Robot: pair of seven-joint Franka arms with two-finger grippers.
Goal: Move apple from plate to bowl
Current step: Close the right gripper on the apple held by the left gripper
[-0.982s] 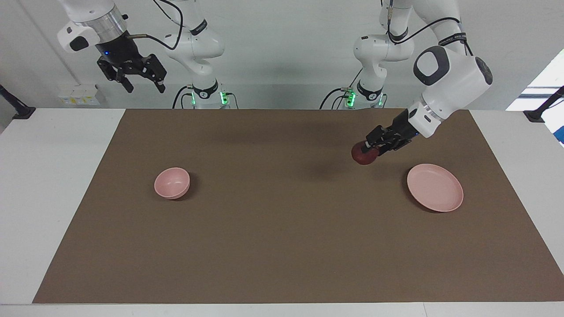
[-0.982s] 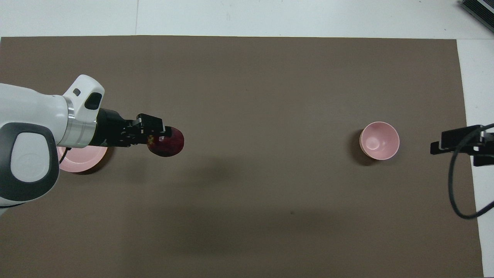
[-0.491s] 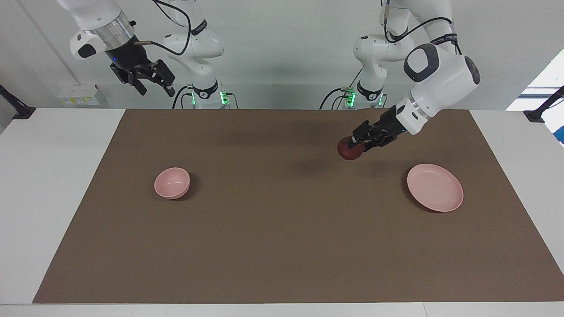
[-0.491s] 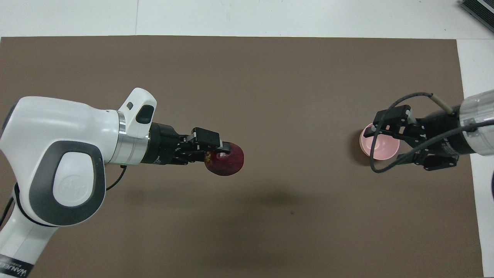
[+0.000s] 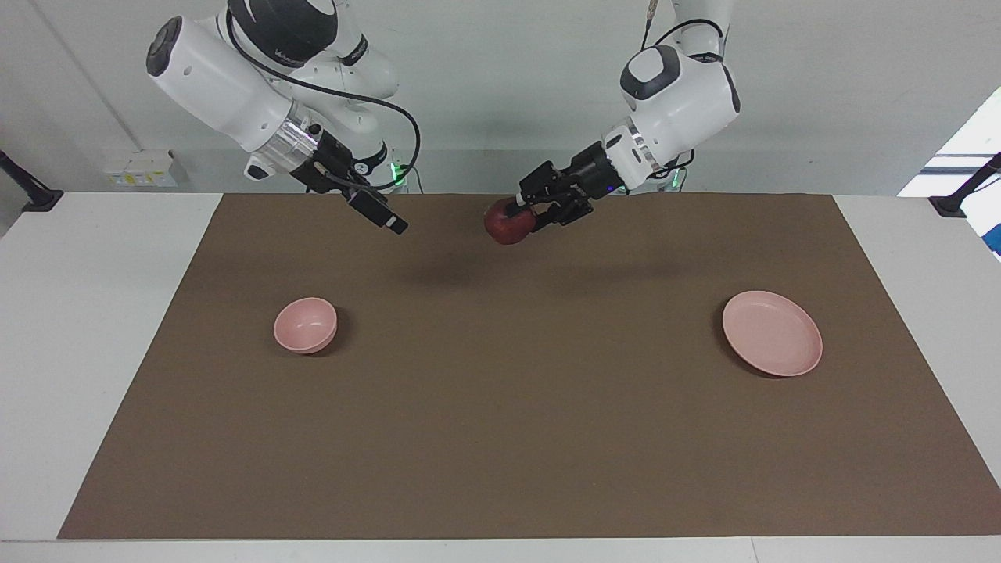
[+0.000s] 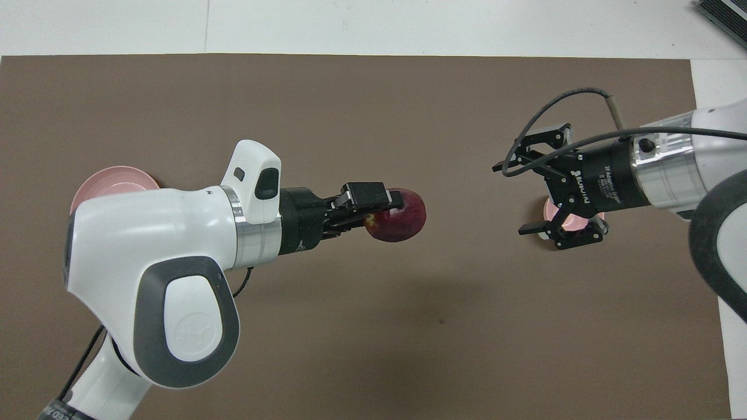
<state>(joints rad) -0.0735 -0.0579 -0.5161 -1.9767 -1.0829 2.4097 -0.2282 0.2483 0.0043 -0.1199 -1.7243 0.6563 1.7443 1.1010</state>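
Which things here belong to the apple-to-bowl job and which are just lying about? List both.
Part of the job:
- apple, held in the air by the left end effector
- pink plate, now bare
- pink bowl, bare
- right end effector, open, in the air

Lying about:
- brown mat covering the table
- nothing else loose on it

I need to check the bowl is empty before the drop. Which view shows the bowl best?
The facing view: the bowl sits fully exposed on the mat, visibly empty. In the overhead view the raised right tool covers most of it, leaving only a pink sliver.
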